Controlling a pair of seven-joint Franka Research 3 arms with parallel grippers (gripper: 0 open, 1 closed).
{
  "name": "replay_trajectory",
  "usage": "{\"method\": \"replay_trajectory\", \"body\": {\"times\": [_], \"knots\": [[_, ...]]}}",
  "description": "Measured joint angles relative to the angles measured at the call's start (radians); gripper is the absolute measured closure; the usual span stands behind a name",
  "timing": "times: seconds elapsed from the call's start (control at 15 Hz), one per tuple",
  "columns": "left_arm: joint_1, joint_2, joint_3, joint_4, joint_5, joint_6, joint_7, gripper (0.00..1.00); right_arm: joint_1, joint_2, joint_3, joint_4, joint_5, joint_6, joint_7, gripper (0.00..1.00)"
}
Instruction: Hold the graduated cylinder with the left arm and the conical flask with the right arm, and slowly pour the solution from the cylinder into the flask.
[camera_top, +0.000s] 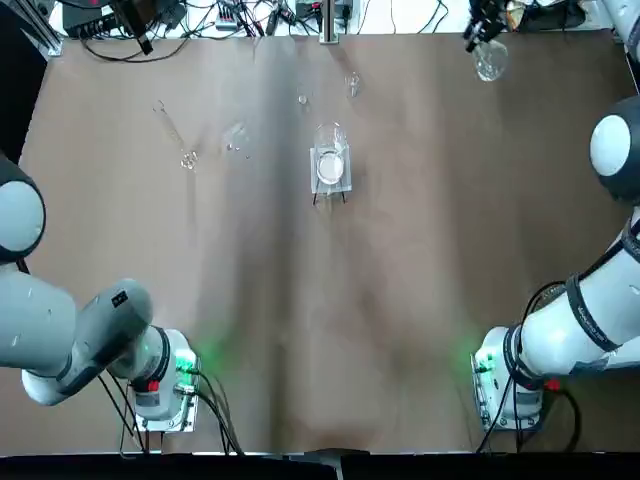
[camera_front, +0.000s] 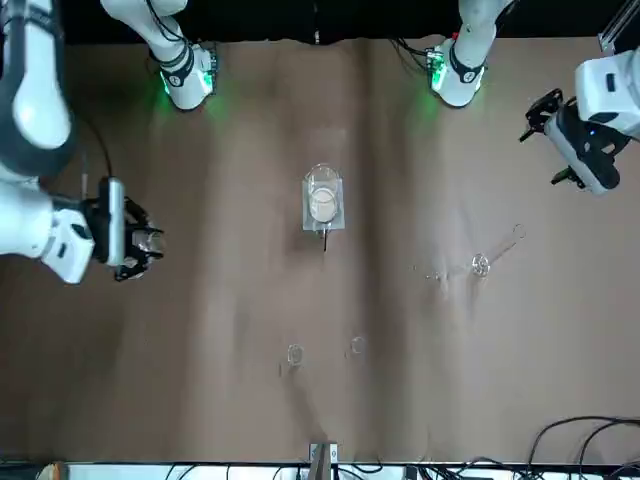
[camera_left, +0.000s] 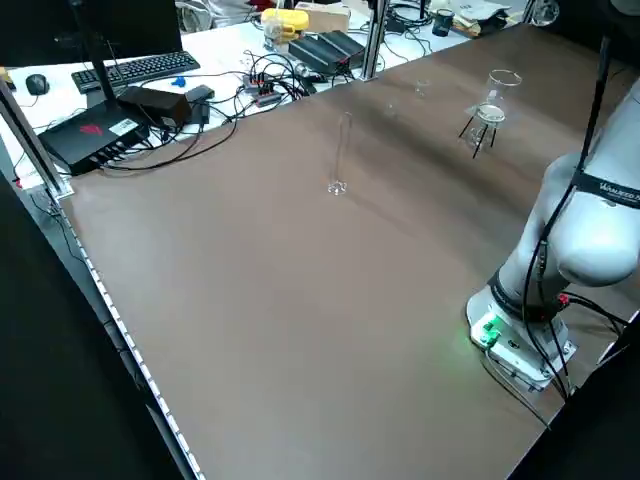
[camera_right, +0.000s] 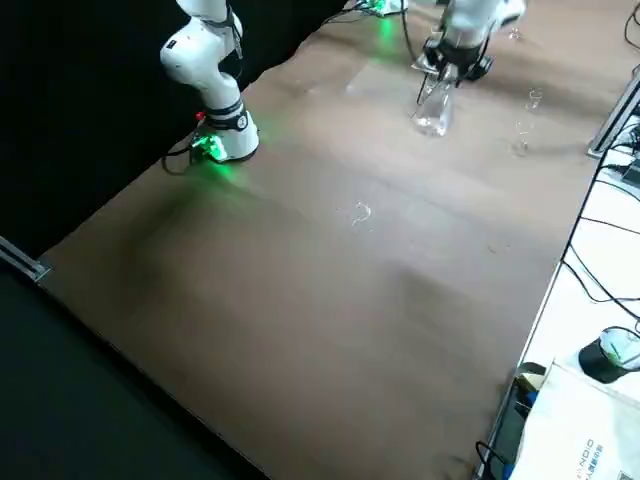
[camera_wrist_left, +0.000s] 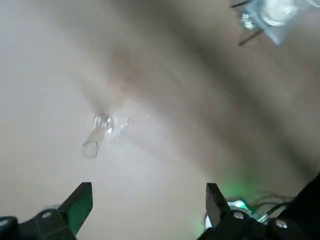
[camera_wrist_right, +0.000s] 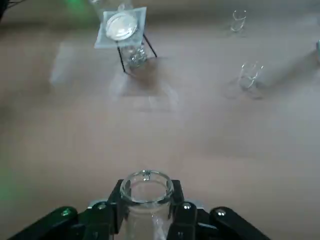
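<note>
The brown table (camera_top: 400, 300) carries a wide clear beaker on a white square stand (camera_top: 330, 165) at its middle. Robot-left of it stands the long clear glass graduated cylinder (camera_top: 173, 134), untouched. The left gripper (camera_front: 560, 140) hovers with fingers spread, empty. Far robot-right of the beaker, the right gripper (camera_wrist_right: 145, 210) clasps the small clear conical flask (camera_wrist_right: 145, 200) by its neck.

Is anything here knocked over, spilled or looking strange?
Nothing stands out. The graduated cylinder stands upright on the table, the beaker sits on its stand, and the right gripper holds the conical flask off the table. No spill shows.
</note>
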Motion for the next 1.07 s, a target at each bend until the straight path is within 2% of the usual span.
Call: {"method": "replay_trajectory", "body": {"times": [0.27, 0.6, 0.73, 0.87, 1.07], "knots": [[0.0, -0.022, -0.058, -0.005, 0.08, -0.027, -0.271, 0.0, -0.131, 0.0, 0.0, -0.099, 0.057, -0.003, -0.239, 0.61], [0.0, -0.045, -0.089, -0.014, 0.086, -0.037, -0.591, 0.0, -0.28, 0.007, 0.0, -0.196, 0.157, -0.062, -0.472, 0.61], [0.0, -0.045, -0.11, -0.015, 0.087, -0.044, -0.705, 0.0, -0.357, 0.052, 0.0, -0.253, 0.238, -0.115, -0.567, 0.61], [0.003, -0.045, -0.108, -0.018, 0.092, -0.049, -0.723, 0.0, -0.388, 0.094, 0.001, -0.278, 0.272, -0.129, -0.599, 0.61], [0.016, -0.038, -0.105, -0.022, 0.156, -0.053, -0.721, 0.0, -0.417, 0.157, 0.001, -0.313, 0.335, -0.168, -0.645, 0.61]]}}
